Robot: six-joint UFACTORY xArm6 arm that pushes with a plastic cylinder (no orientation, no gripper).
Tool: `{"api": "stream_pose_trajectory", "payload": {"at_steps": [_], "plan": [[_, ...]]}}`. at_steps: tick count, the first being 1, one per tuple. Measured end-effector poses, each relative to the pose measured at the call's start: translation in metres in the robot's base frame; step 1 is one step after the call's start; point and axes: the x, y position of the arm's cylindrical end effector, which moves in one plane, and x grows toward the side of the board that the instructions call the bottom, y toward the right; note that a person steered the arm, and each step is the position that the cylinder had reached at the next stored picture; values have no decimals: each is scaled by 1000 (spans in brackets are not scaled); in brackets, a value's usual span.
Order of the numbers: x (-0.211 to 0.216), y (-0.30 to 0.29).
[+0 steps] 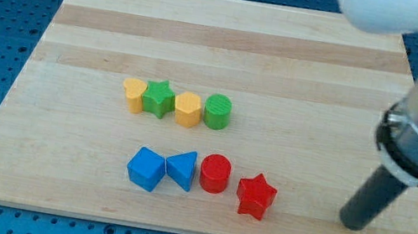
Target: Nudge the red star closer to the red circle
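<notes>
**Red star just beside the red circle, tip off to the right**

The red star [255,196] lies near the view's bottom of the wooden surface [301,73], just right of the red circle [215,173] and a little nearer the bottom edge; whether the two touch cannot be told.

My tip [354,224] rests on the surface well to the right of the red star, apart from every block. The arm ends in a plain rod, so there is no hand to be wide, narrow or holding.

Left of the red circle sit a blue triangle [181,169] and a blue cube [147,168]. Farther up, a row runs left to right: yellow heart [134,94], green star [159,98], yellow hexagon [187,109], green cylinder [217,112].
</notes>
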Motion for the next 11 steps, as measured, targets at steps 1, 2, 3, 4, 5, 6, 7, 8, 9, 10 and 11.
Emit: {"api": "stream_pose_trajectory", "payload": {"at_steps": [1,2,3,4,5,6,7,8,9,10,11], "plan": [[-4,-38],[-41,-68],[-101,-83],[-108,-53],[-67,-18],[-18,-16],[10,-36],[25,-84],[29,-145],[29,-166],[28,-147]]}}
